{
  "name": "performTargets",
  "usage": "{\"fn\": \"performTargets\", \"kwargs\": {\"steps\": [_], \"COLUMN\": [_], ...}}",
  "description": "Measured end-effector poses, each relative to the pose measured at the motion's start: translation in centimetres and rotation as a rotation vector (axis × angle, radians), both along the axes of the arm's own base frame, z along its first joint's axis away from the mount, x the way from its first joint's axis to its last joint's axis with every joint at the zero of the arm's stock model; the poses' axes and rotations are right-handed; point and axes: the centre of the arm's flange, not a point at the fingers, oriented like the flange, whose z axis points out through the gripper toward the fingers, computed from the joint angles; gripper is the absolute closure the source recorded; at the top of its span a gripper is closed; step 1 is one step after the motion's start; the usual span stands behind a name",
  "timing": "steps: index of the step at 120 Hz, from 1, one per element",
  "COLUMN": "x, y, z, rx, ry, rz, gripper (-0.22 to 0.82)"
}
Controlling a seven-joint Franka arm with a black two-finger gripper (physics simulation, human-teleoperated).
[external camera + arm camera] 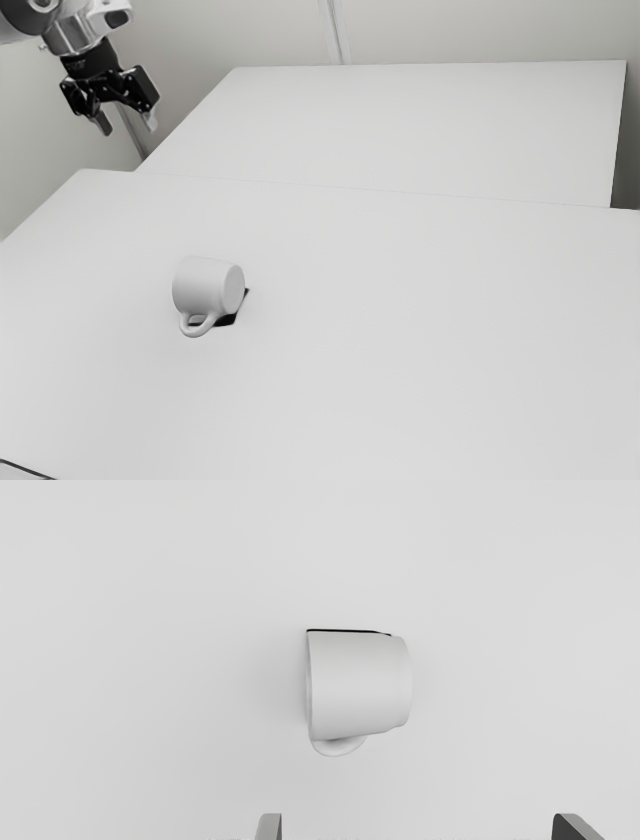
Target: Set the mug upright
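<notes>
The white mug [203, 287] is seen laid on its side on the white tabletop [400, 350], so the upright stance that is asked for is not shown. Its flat base [235, 288] is turned toward the exterior view's right, and its mouth is pointed the opposite way. The loop handle [197, 326] is held out to one side, toward the near part of the tabletop, and a black patch [229, 320] is seen beside the mug, low along its body and partly hidden by it

The black two-finger gripper [128, 128] is held raised, well apart from the mug, in the exterior view's upper left. Its fingers [270, 827] are spread wide and nothing is grasped between them; the mug is touched by neither

As judged from this, the whole of the righting is left to be done: the mug must be reached and taken hold of, then turned until its base is brought down and its mouth is faced upward, and finally let go once it is borne steadily by the tabletop. Some care may be needed so that the rounded body is not rolled away
</notes>
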Motion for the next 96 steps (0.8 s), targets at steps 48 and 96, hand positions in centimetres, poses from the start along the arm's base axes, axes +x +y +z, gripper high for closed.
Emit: {"fn": "performTargets", "kwargs": {"steps": [48,96], "x": [-2.2,-1.8], "y": [2.0,14.1], "z": [-12.5,-28.4], "rx": [-0.319,-0.705], "ry": [0.118,-0.072], "rz": [0.001,0.104], "gripper": [0.02,0.02]}}
